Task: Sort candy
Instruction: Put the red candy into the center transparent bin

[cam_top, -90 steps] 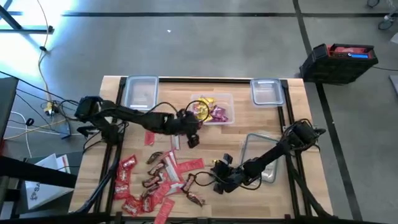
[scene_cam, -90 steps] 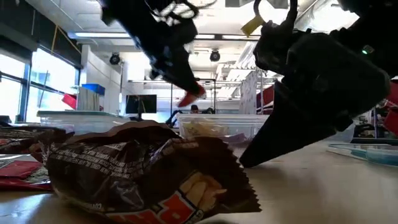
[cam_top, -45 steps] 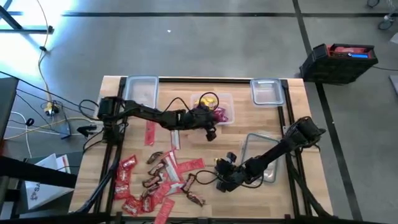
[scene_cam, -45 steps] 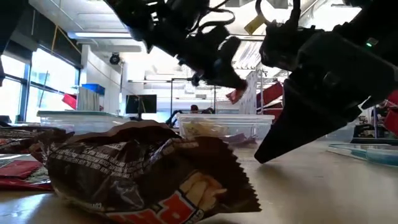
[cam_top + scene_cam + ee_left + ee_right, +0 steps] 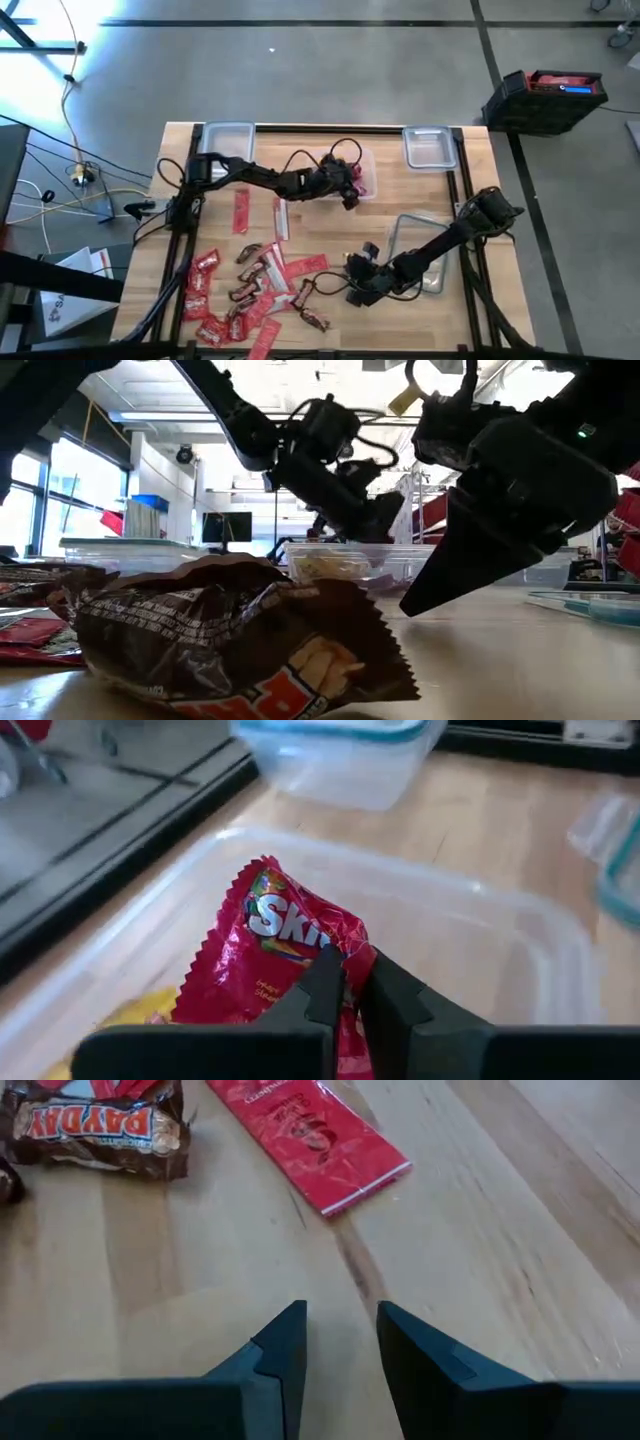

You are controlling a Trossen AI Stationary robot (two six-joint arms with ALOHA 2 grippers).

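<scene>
Left gripper [image 5: 347,982]: fingers pinched on a red Skittles packet [image 5: 275,955], held over the open clear tub [image 5: 480,935] at the middle of the table's far edge. In the high view this gripper [image 5: 349,192] sits at the tub [image 5: 366,178], with the left arm stretched across from the table's left side. Yellow candy [image 5: 135,1013] lies in the tub beside the packet.

Right gripper [image 5: 340,1335]: fingers slightly parted and empty, tips just above bare wood. In the high view it [image 5: 356,283] lies low near the middle of the table's near edge. Ahead of it are a flat red packet [image 5: 308,1140] and a brown PayDay bar [image 5: 100,1130], neither touched.

Remaining candy [image 5: 245,290]: a loose scatter of red packets and brown bars toward the near left corner of the table [image 5: 400,220], with two red packets [image 5: 241,211] farther in. The low view shows one brown bar [image 5: 220,640] close up.

Other containers: a lidded tub [image 5: 223,148] at the far left corner, another [image 5: 429,147] at the far right corner, and a lid [image 5: 415,245] near the right edge, partly under the right arm.
</scene>
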